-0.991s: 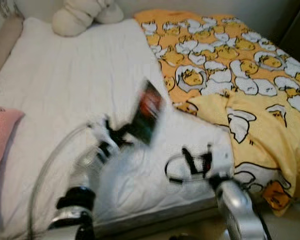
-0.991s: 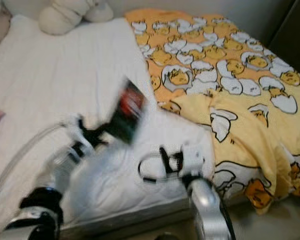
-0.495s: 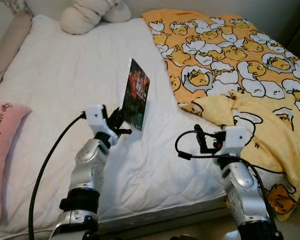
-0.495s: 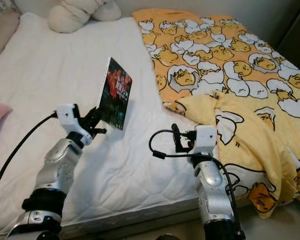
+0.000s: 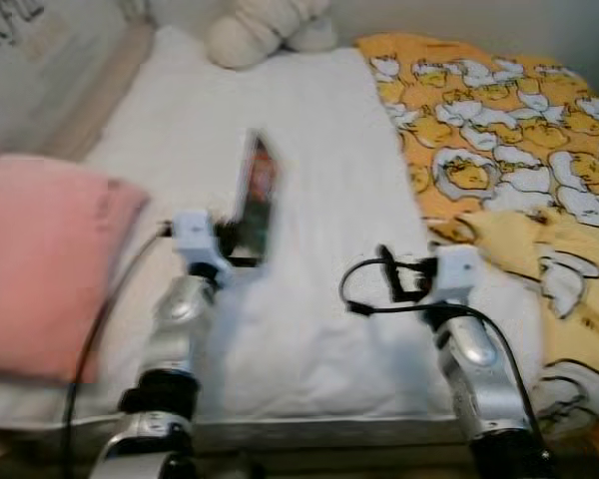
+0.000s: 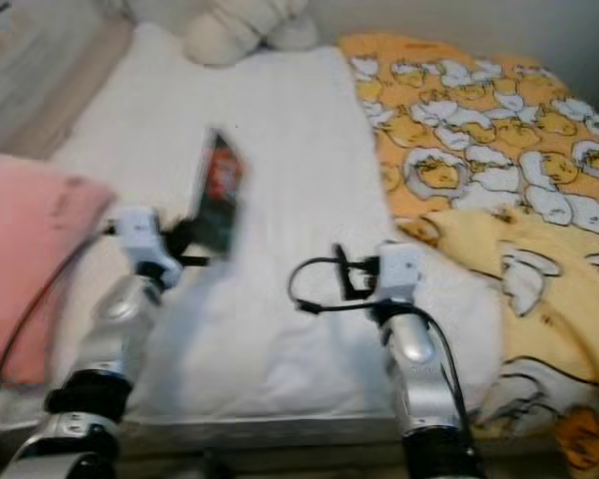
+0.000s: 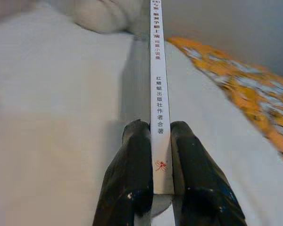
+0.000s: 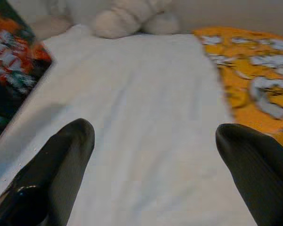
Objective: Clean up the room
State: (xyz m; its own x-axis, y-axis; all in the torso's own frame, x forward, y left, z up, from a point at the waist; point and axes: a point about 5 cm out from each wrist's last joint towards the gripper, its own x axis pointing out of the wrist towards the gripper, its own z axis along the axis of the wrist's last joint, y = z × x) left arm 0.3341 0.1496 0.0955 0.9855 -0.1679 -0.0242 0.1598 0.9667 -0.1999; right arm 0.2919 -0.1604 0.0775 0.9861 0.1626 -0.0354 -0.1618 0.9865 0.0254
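Glossy black fingers (image 7: 132, 183) pinch a smooth paper book (image 7: 159, 117) above a matt quilted cloth mattress (image 5: 309, 150)

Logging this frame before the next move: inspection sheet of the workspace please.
Surface: white mattress, bare quilted top.
Job's things: book held upright above the mattress, spine toward the left wrist camera.
Clutter: pink pillow at the mattress's left edge; yellow egg-print blanket bunched on the right; cream plush toy at the far end.
Grippers: left gripper fingers clamped on the book's spine; right gripper fingers wide apart, holding nothing, over the mattress.
Cables: black cable looped at the right wrist; another along the left arm.
Surroundings: wall behind the bed; head views blurred.
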